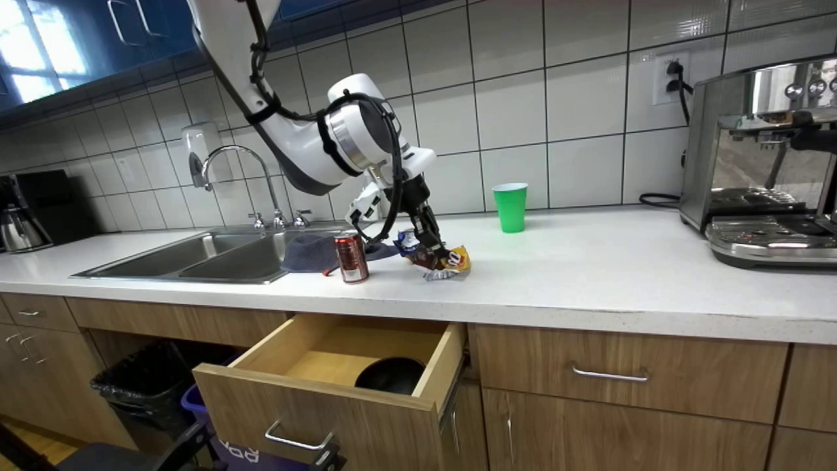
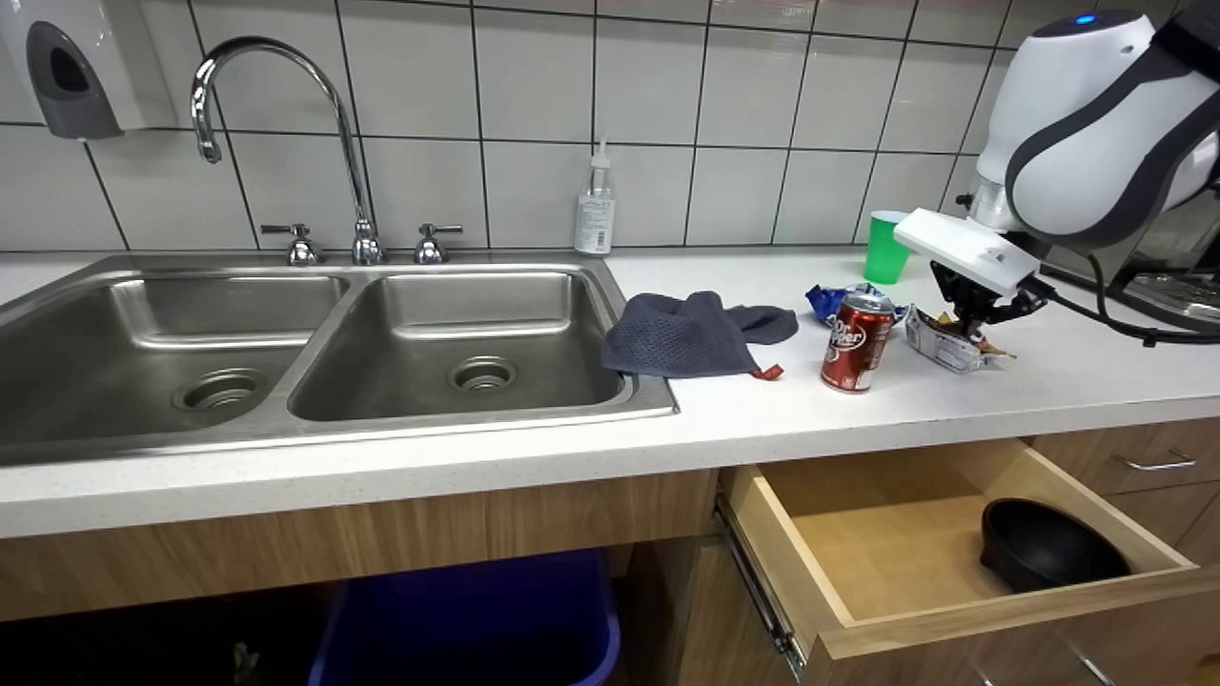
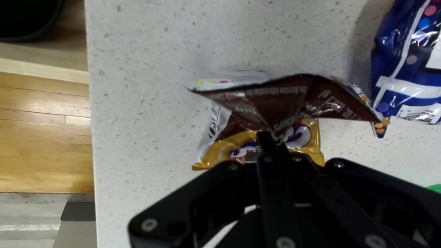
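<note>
Claw (image 3: 273, 142) on wrapper (image 3: 267, 110), bowl (image 2: 1053, 548) in drawer (image 2: 882, 538)

Grey-flecked white counter (image 1: 621, 261). Towards its front edge, a black gripper (image 3: 272, 140), a brown-and-gold wrapper (image 3: 279, 100) with pale lettering and a dark red can (image 2: 856, 348); farther back, a blue bag (image 3: 408, 67) with multicoloured dots; near the back edge, a green cup (image 1: 511, 209).
</note>
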Action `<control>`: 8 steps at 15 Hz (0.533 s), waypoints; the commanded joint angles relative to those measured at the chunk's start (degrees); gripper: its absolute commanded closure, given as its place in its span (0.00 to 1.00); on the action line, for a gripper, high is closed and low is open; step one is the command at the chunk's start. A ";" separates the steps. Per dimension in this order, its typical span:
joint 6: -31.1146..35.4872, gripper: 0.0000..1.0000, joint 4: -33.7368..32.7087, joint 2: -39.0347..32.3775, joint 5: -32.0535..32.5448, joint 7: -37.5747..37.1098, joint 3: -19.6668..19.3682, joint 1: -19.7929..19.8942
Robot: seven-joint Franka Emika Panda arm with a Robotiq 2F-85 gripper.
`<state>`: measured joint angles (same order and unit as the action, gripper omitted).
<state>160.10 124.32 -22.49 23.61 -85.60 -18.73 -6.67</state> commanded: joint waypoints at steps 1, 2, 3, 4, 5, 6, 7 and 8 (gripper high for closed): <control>0.47 1.00 0.19 0.29 -0.34 -0.79 -1.19 -1.45; 0.49 1.00 0.33 0.44 -0.23 -0.82 -1.25 -1.58; 0.50 1.00 0.59 0.73 -0.10 -0.83 -1.31 -1.74; 0.55 1.00 0.82 1.02 0.07 -0.88 -1.42 -1.92; 0.73 1.00 1.25 1.55 0.14 -0.87 -1.49 -2.09; 0.76 1.00 1.47 1.80 0.40 -1.01 -1.77 -2.41; 0.92 1.00 1.98 2.33 -0.15 -0.41 -1.38 -2.24; 0.88 1.00 2.29 2.67 0.27 -0.66 -1.72 -2.65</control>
<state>160.26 124.42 -22.37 23.61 -85.60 -19.35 -7.98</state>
